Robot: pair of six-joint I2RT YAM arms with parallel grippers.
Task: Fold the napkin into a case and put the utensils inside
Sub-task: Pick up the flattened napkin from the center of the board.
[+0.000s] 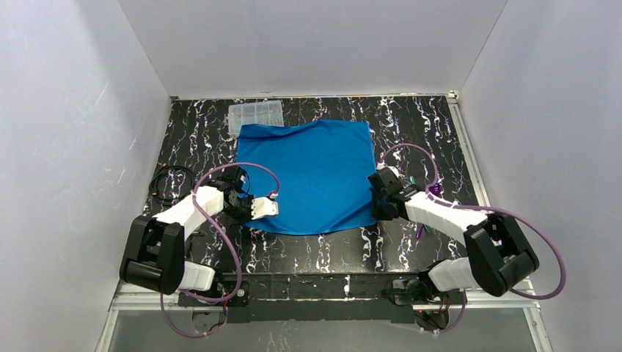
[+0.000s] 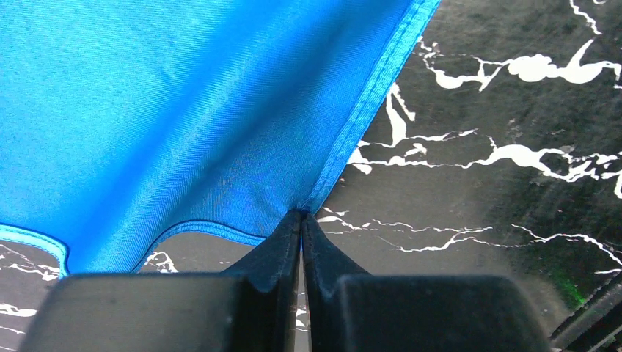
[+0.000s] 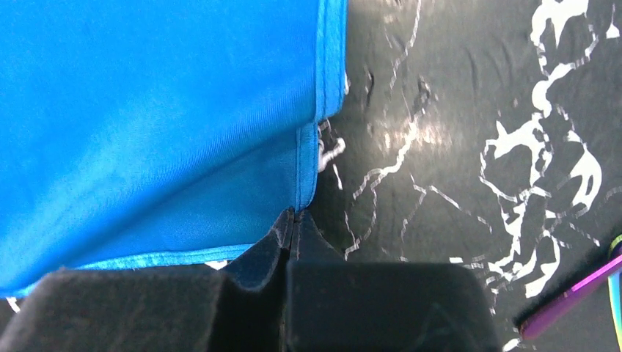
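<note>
Left claw (image 2: 301,217) clamped on near corner of napkin (image 1: 308,172), right claw (image 3: 293,215) likewise, arms bent inward

Square thin cloth napkin (image 1: 315,176): bright blue, plain, slightly shiny. Flat tabletop (image 1: 425,125): black with white marble veining. Thin metal utensils (image 3: 572,295): metallic purple-pink and green.

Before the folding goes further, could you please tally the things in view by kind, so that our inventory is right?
Blue napkin: 1
Clear box: 1
Black cable coil: 1
Grippers: 2, the left gripper and the right gripper, each shut on a napkin corner
Utensils: at least 2 showing; too small to count surely
Total: at least 7
</note>
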